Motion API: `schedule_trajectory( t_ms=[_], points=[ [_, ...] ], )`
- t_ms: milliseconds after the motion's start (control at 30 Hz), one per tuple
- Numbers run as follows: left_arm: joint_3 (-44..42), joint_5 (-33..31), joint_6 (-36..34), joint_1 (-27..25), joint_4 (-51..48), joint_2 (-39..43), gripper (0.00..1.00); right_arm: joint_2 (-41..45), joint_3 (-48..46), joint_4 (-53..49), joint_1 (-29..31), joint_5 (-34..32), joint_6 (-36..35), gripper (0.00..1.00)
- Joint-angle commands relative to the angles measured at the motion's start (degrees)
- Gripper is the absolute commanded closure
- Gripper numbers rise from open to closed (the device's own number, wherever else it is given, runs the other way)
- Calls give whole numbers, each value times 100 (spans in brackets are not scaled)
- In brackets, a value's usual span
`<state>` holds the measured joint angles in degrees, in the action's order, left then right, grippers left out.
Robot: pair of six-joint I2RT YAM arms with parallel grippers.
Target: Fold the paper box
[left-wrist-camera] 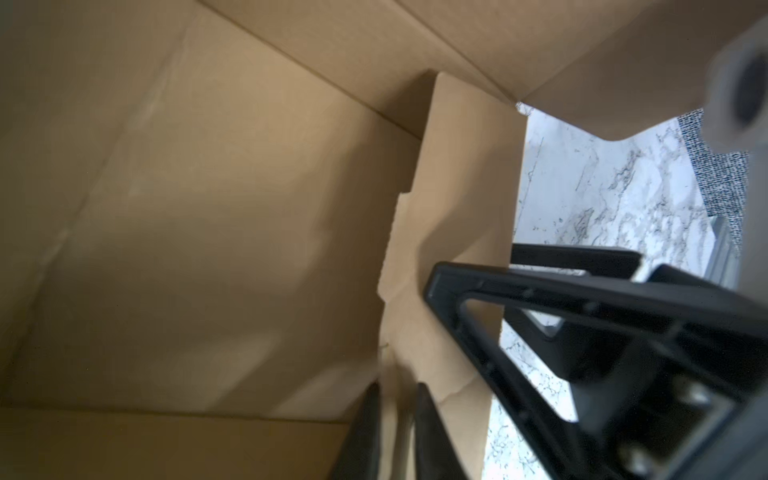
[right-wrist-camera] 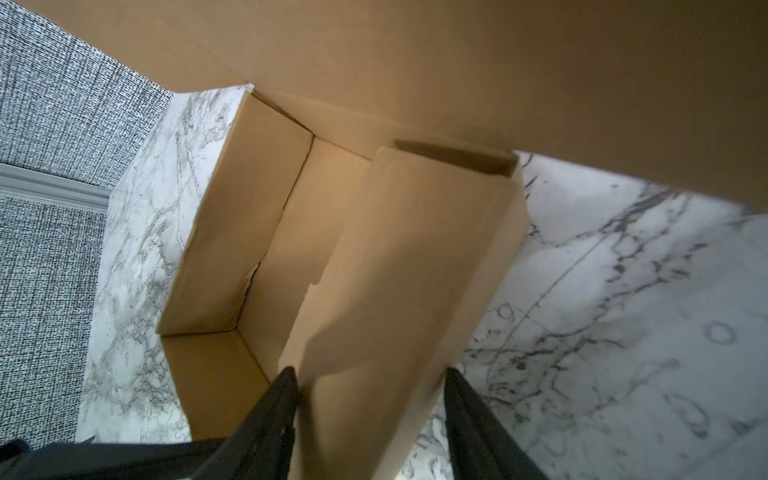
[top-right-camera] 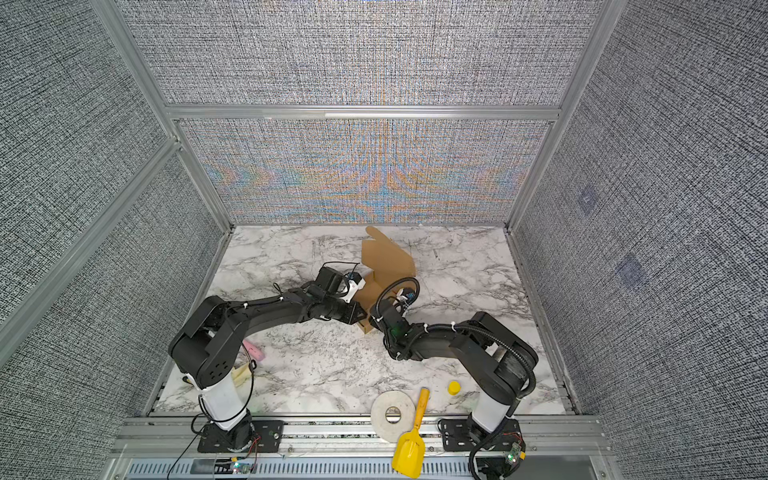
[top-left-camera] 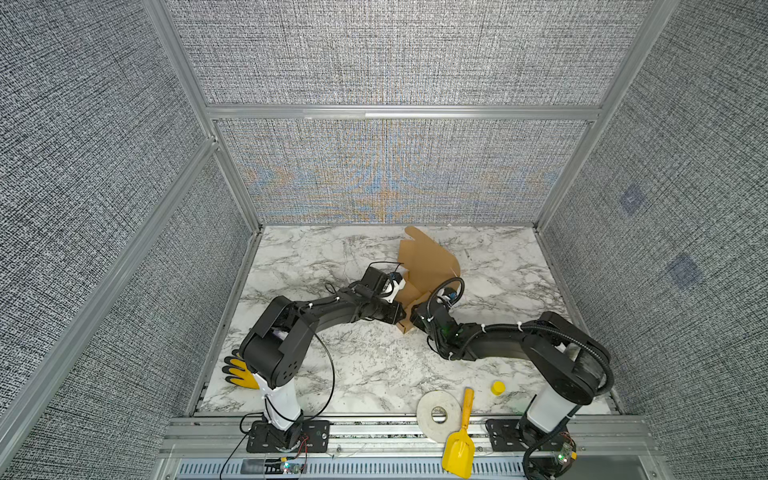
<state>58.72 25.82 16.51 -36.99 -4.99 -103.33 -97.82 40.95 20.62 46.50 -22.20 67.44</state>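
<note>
A white tape roll (top-left-camera: 439, 415) lies on the marble surface (top-left-camera: 353, 374). A yellow scoop (top-left-camera: 459, 440) lies just right of the roll, a yellow cap (top-left-camera: 498, 387) farther right. A yellow-black glove (top-left-camera: 240, 371) lies far left.

No text, label or number is readable, even on the paper box (top-left-camera: 428, 257).

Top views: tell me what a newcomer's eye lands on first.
A half-folded brown corrugated cardboard box stands mid-table toward the back, its lid flap raised, with the black left arm and black right arm meeting at it. At the front edge, a bright yellow plastic scoop lies beside a white tape roll.
</note>
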Motion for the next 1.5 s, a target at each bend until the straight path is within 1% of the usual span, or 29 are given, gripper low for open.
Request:
schedule_trajectory(
  t_ms=[0, 67, 133, 200, 300, 367, 467, 533, 633, 733, 800, 900, 967, 1167, 1267, 1367, 1467],
  points=[
    [15, -260, -60, -2, -313, 132, 67, 6, -88, 15, -53, 83, 127, 44],
    [7, -444, -109, -1, -383, 335, 58, 1, -83, -99, -84, 129, 24, 44],
    [81, -628, -150, 3, -576, 555, 52, -10, -104, -174, -137, 213, 16, 45],
    [123, -641, -194, 30, -702, 859, 49, 8, -147, -205, -174, 292, 37, 46],
    [137, -764, -463, 67, -738, 1239, 44, 1, -33, -487, -196, 333, -166, 46],
    [220, -1077, -643, 165, -775, 1291, 43, -67, 106, -703, -247, 494, -338, 47],
    [262, -1902, -746, 354, -691, 1252, 41, -148, 417, -1280, -392, 954, -613, 50],
    [152, -2123, -710, 459, -548, 1202, 39, -201, 681, -1832, -407, 1078, -1002, 52],
    [-82, -1980, -504, 495, -453, 1197, 39, -263, 946, -2538, -471, 1205, -1435, 56],
    [-358, -1618, -351, 491, -279, 1270, 38, -319, 980, -2895, -531, 1313, -1761, 60],
    [-421, -1546, -327, 491, -228, 1274, 38, -409, 1034, -3148, -576, 1378, -2020, 66],
    [-252, -1641, -482, 491, -423, 1366, 37, -458, 1145, -3660, -637, 1376, -2350, 72],
    [-139, -1676, -658, 491, -527, 1483, 36, -376, 1103, -3810, -692, 1376, -2561, 76],
    [35, -1504, -1071, 732, -852, 1803, 36, -104, 885, -4140, -950, 1409, -3173, 100],
    [10, -1321, -1036, 1032, -863, 1916, 36, -101, 875, -4301, -1051, 1396, -3526, 100],
    [25, -1220, -1047, 1301, -929, 2023, 36, -40, 920, -4572, -1087, 1204, -3707, 100],
    [-13, -1120, -1095, 1532, -880, 2056, 36, 101, 895, -4592, -1096, 1109, -3883, 100]
  ],
)
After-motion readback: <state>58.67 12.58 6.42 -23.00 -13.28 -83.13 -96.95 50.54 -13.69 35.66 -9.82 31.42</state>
